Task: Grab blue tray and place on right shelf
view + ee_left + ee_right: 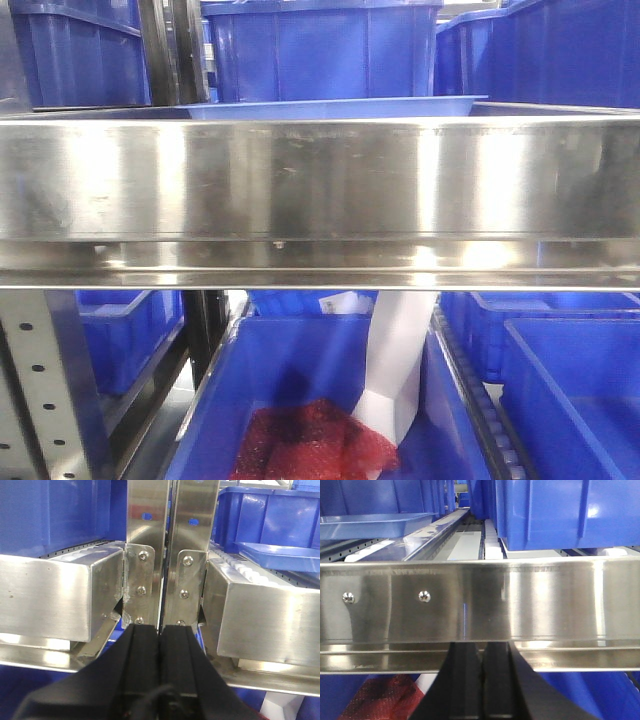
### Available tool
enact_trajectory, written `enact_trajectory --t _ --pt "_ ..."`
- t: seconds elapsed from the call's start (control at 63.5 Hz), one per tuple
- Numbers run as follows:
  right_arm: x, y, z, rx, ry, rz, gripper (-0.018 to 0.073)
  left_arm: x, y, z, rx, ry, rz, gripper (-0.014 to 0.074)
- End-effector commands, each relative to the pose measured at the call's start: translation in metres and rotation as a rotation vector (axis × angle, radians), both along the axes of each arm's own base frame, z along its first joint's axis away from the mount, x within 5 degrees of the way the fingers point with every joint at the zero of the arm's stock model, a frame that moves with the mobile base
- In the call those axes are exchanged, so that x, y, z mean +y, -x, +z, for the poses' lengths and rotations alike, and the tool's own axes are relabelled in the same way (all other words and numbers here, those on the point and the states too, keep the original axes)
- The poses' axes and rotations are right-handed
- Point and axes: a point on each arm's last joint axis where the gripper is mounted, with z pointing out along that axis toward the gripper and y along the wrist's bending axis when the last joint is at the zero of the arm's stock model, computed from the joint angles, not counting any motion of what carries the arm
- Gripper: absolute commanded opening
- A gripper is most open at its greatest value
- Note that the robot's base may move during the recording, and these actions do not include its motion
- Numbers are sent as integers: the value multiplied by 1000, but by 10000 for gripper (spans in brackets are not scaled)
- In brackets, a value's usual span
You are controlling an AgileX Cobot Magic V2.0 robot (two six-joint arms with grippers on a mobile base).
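A rack of shiny steel shelves fills the scene, with deep dark-blue bins (320,45) standing on the upper level and more bins below. One lower bin (300,400) holds a red mesh bundle (315,445) and a white bag (395,365). The right shelf (320,185) shows mostly as its wide reflective front lip, running across the front view.

The blue tray (330,108) sits on that shelf, just behind the lip and in front of the deep bins; only its thin rim shows from the front. The left wrist view catches it at the far right (280,555), above the shelf's rollers. The right wrist view has it at the far left (370,525).

The left fingers (160,645) are pressed together with nothing between them, aimed at the paired steel uprights (172,555) between two shelf sections. The right fingers (481,680) are likewise closed and empty, low in front of the lip.

The risks look plain. Both arms sit close to steel, so a careless lift or turn could knock the fingers against the lip or the uprights. The tray rests on rollers, so a bump to the rack might send it sliding. Its depth on the shelf cannot be told from here, and if it lies near the front edge it could tip toward the lower bins.
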Motion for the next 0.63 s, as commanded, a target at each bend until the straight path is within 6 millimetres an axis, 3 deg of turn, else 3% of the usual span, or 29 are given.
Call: enact_trajectory --t 0.0,0.615 --pt "-1 2 17 -138 5 -8 54 1 0 -2 -70 4 7 -48" --pt "-1 2 17 -138 5 -8 54 1 0 -2 -70 4 7 -48"
